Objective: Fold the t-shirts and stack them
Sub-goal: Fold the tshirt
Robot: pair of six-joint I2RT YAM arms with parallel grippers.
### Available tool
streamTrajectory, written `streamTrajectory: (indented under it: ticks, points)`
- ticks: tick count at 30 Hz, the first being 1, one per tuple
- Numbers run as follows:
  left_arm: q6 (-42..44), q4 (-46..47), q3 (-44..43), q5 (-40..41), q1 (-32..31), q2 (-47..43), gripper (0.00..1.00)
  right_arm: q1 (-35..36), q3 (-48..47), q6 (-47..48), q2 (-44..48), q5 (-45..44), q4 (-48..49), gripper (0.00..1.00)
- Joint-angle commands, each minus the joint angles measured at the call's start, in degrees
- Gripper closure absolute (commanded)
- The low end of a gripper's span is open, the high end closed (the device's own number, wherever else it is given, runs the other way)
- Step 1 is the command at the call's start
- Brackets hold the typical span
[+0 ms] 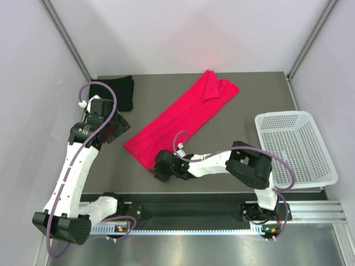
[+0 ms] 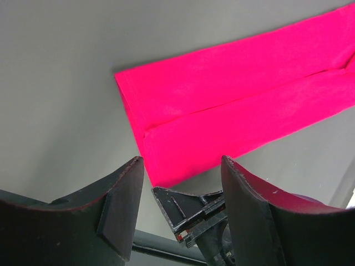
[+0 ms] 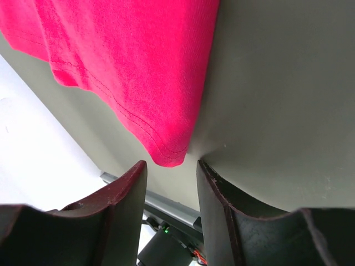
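Note:
The red-pink t-shirt lies folded into a long strip, running diagonally from the table's near left to its far middle. The black t-shirt lies folded at the far left corner. My left gripper hovers open just left of the red strip's near end, and in the left wrist view that end lies ahead of the spread fingers. My right gripper sits low at the strip's near corner. Its jaws stand apart with the hemmed corner just ahead of the fingertips, nothing gripped.
A white perforated basket stands at the right edge of the table. Bare grey tabletop lies between the red shirt and the basket. The arm bases and a rail run along the near edge.

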State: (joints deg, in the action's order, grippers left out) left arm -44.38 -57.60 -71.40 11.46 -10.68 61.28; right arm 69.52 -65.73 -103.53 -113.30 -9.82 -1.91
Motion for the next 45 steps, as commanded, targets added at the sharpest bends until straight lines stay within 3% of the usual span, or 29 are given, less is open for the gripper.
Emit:
streamTrajectory:
  ticks: [1,8,12,15,22,29,32,37,39,40,41,45]
  points:
    - [0.9,-0.5,-0.9,1.0,-0.4,-1.5,0.37,-0.8,0.9,1.3,-2.1,-2.1,-3.0,0.58]
    - [1.1,-0.6,-1.1,1.1,-0.5,-1.2,0.37,-2.0,1.6,2.9,-3.2,-0.2,-1.8,0.67]
    - [2.1,-0.8,-1.4,1.5,-0.5,-1.2,0.37,-2.7,3.5,4.9,-3.2,1.6,-0.5,0.88]
    - [4.6,-0.5,-1.1,0.9,-0.7,-1.2,0.37,-3.1,5.3,8.2,-2.1,3.1,-0.3,0.99]
    - [11.0,2.7,1.0,-5.6,-1.5,-1.9,0.39,-3.2,12.7,22.1,6.7,8.2,-2.8,1.0]
    - [11.9,9.6,9.0,-18.0,-1.8,-0.8,0.3,-1.9,31.5,32.6,22.6,11.2,-5.1,1.0]
    - [12.5,12.9,12.5,-24.3,-2.0,0.8,0.27,-0.7,39.9,32.7,32.5,10.7,-8.4,1.0]
    - [14.3,18.3,16.3,-33.0,-2.7,3.5,0.29,-0.6,46.9,33.7,54.5,6.0,-20.1,0.95]
    - [15.7,19.1,17.7,-34.2,-3.2,4.8,0.29,-0.7,46.4,34.2,61.1,3.3,-26.0,0.87]
    - [16.1,19.6,18.1,-35.9,-3.3,5.4,0.29,-1.0,45.4,34.5,62.9,2.6,-27.7,0.8]
    - [16.6,19.9,19.0,-36.9,-3.6,6.5,0.29,-1.3,45.0,34.8,64.1,2.0,-30.4,0.68]
    - [17.0,20.4,20.7,-40.5,-5.0,9.4,0.31,-3.7,40.3,38.6,64.7,-0.5,-34.6,0.57]
